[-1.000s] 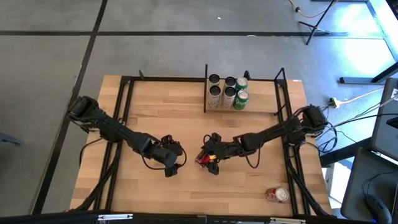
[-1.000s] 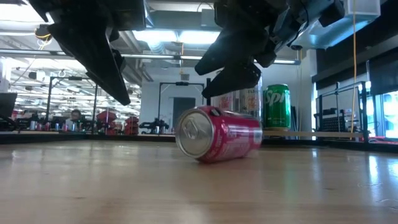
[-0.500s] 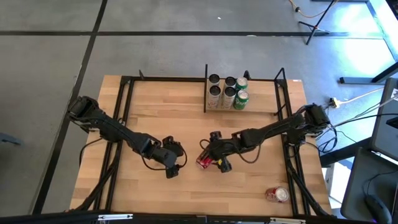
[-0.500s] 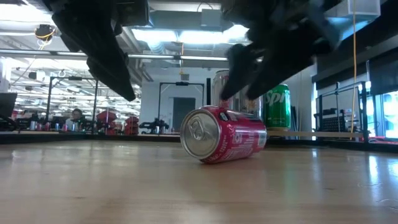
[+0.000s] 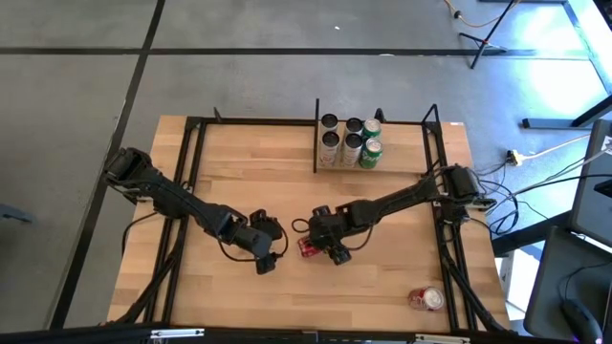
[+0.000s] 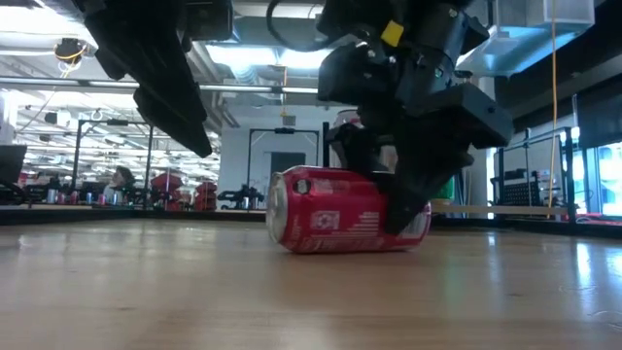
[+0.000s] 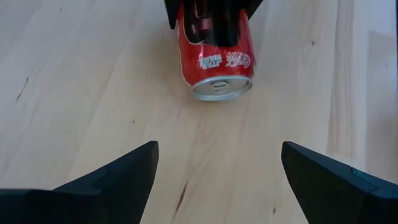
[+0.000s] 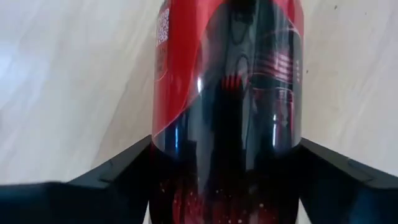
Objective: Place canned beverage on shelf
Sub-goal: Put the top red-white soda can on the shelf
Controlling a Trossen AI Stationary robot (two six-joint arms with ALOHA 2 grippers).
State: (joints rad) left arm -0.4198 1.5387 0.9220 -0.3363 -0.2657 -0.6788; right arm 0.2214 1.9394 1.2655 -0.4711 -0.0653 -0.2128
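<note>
While you read this from the overhead view, picture a wide wooden counter [image 5: 239, 182] filling the middle of the frame. At its upper right sits the shelf [image 5: 382, 164], a pale board inside thin black rods, already holding a cluster of upright cans [image 5: 350, 141] at its upper left corner.

Two dark arms reach in from either side. The left gripper [image 5: 267, 250] waits at centre left of the frame, just beside the action, its fingers spread wide and empty. The right gripper [image 5: 323, 245] is at the centre of the frame, low over the counter.

Between its fingers lies the red can [image 6: 345, 210], on its side on the counter, well apart from the shelf. In the right wrist view the can fills the gap between the two dark fingers, which stand apart on either flank. They look close to the can's sides, yet you cannot tell for certain that they are pressing on it.

A second red can [image 5: 426, 298] stands upright at the lower right of the frame.

The step in hand looks like the grasp. Next you would likely need to close firmly on the can, lift it, turn it upright and carry it to a bare part of the shelf.
</note>
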